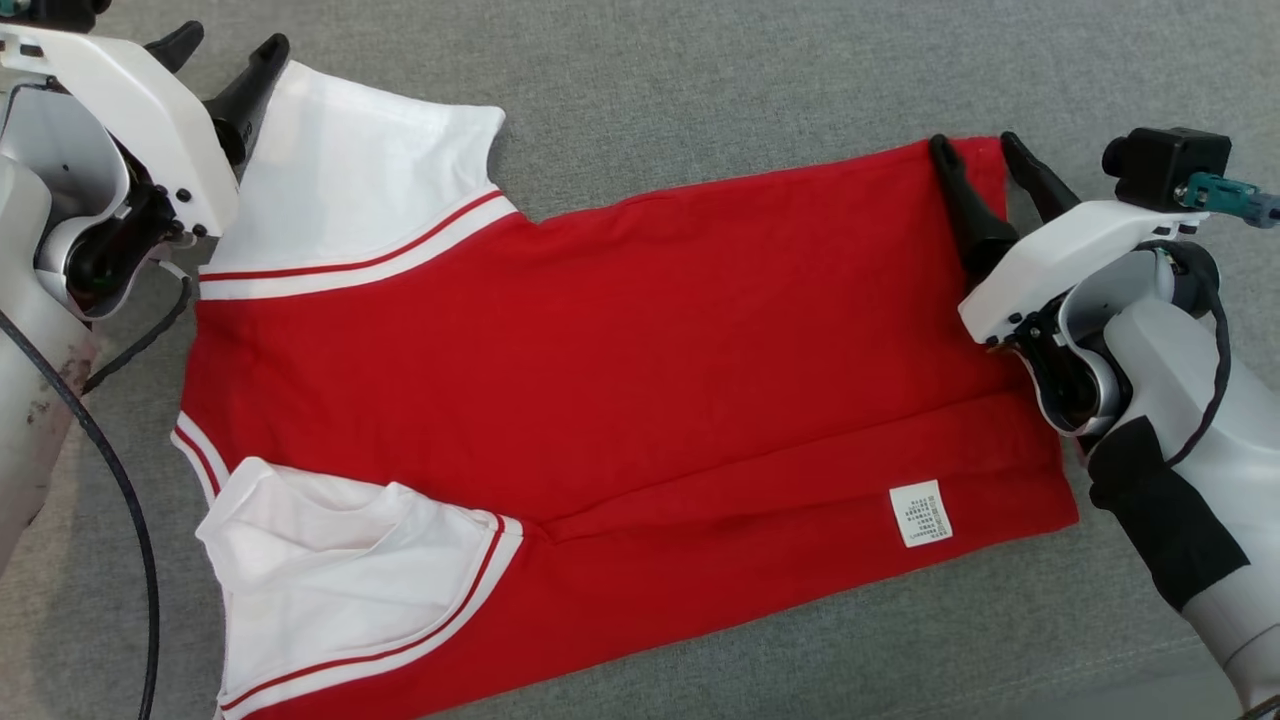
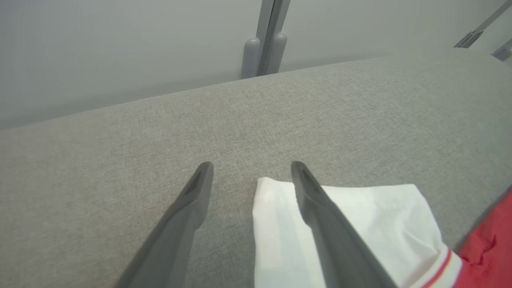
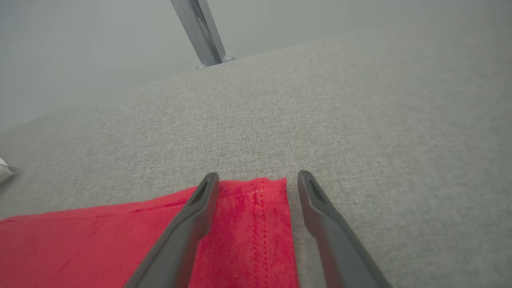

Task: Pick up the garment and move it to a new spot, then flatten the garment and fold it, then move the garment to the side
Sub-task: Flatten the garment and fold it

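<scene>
The garment (image 1: 620,360) is a red T-shirt with white sleeves and striped sleeve seams, spread on grey fabric with its hem to the right and a white label near the lower hem. My left gripper (image 1: 232,42) stands open at the far white sleeve (image 2: 360,224), whose corner lies between its fingers (image 2: 192,200). Over the hem's far corner (image 3: 256,208) my right gripper (image 1: 975,145) is open, one finger above the red cloth and the other beside its edge. Neither gripper holds anything.
The grey upholstered surface (image 1: 750,70) runs all around the shirt. Its far edge meets a pale wall, where grey metal posts (image 2: 266,44) (image 3: 200,36) stand. A black cable (image 1: 110,470) hangs along my left arm.
</scene>
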Robot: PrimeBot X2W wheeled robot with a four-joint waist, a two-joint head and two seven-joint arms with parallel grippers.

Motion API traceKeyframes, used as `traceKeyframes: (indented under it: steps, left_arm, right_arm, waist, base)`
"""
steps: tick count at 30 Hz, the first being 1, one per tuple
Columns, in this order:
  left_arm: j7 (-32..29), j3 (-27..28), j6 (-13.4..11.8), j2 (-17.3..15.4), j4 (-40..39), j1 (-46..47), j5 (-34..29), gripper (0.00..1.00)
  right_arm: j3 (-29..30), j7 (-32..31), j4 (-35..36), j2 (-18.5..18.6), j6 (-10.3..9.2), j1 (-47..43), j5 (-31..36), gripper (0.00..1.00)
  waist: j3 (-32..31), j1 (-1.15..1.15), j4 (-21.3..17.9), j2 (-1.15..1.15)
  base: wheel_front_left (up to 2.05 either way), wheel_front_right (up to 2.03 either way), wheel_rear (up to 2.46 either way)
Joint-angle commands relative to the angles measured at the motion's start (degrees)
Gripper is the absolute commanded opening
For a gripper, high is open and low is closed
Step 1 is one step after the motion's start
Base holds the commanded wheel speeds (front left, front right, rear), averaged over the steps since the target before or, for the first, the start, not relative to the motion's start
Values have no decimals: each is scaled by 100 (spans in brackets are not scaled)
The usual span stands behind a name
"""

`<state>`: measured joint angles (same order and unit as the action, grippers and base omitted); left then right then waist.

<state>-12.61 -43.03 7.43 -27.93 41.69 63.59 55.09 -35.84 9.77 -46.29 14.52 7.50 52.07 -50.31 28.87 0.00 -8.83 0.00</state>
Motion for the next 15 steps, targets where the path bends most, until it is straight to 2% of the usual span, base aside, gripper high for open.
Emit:
traceKeyframes:
  steps: [1,7,15]
  left_arm:
    - [-38,-60,7,-26,35,116,124,100]
    - [-261,-336,8,-140,65,224,565,100]
    - [-375,-661,8,-238,322,402,752,100]
  right_arm:
    - [-71,-46,-44,-14,1,92,-76,100]
    - [-345,-60,-158,-95,1,205,-268,100]
    - [-669,14,-233,-169,1,346,-515,100]
  waist:
    - [86,0,-81,0]
    - [107,0,-164,0]
    - [263,0,-243,0]
  base:
    - [0,0,0]
    - [0,0,0]
    - [0,0,0]
